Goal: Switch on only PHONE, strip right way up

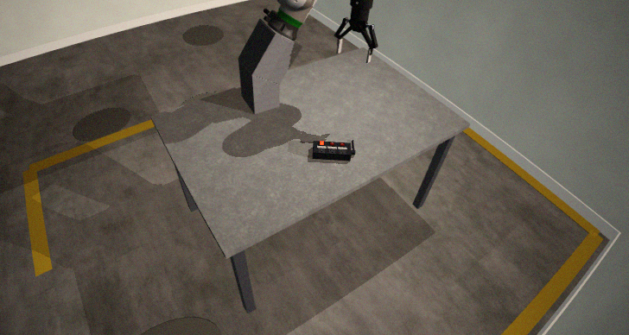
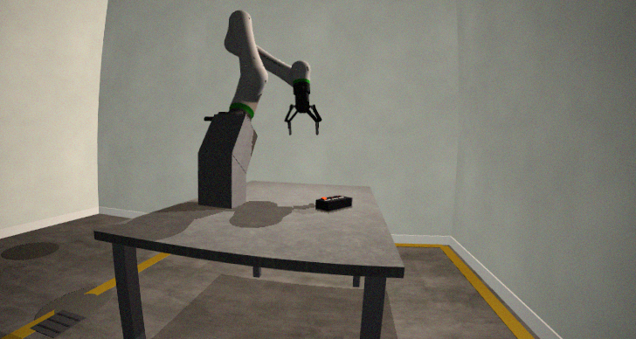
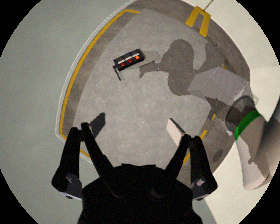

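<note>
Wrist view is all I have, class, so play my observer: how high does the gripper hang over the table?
Observer: In the exterior view the gripper hangs well above the table, open and holding nothing.
Operator: Is the power strip right way up?
Observer: Yes. In the top view the power strip lies flat with its row of switches facing up.
Operator: Which switches are lit?
Observer: The top view shows one bright orange switch at the strip's left end and dimmer red ones beside it; the labels are too small to read.
</note>
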Controlling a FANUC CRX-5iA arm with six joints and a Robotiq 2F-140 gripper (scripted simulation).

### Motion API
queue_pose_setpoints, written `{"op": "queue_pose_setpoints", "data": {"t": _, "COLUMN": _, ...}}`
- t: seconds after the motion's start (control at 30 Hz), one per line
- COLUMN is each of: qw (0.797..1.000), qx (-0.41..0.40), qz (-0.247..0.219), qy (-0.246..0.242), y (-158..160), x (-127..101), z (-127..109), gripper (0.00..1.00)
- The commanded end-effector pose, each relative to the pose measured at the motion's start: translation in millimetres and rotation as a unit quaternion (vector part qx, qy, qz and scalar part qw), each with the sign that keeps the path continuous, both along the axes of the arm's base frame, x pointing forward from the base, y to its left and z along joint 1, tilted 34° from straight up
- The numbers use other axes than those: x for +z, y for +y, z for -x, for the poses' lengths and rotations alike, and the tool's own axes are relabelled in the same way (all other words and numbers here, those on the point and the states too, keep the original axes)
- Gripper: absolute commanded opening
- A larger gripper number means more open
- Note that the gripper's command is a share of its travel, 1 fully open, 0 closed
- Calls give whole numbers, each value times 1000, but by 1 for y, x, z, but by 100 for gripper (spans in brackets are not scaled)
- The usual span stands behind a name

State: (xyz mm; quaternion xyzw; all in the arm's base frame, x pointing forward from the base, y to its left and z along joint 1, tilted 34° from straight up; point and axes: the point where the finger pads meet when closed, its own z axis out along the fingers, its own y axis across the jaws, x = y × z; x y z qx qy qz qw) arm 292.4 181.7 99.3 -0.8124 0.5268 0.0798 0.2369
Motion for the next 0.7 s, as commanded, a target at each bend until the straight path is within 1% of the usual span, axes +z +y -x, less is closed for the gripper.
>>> {"op": "queue_pose_setpoints", "data": {"t": 0.0, "qw": 1000, "qx": 0, "qz": 0, "qy": 0, "y": 0, "x": 0, "z": 0, "gripper": 100}}
{"op": "queue_pose_setpoints", "data": {"t": 0.53, "qw": 1000, "qx": 0, "qz": 0, "qy": 0, "y": 0, "x": 0, "z": 0, "gripper": 100}}
{"op": "queue_pose_setpoints", "data": {"t": 0.57, "qw": 1000, "qx": 0, "qz": 0, "qy": 0, "y": 0, "x": 0, "z": 0, "gripper": 0}}
{"op": "queue_pose_setpoints", "data": {"t": 0.67, "qw": 1000, "qx": 0, "qz": 0, "qy": 0, "y": 0, "x": 0, "z": 0, "gripper": 0}}
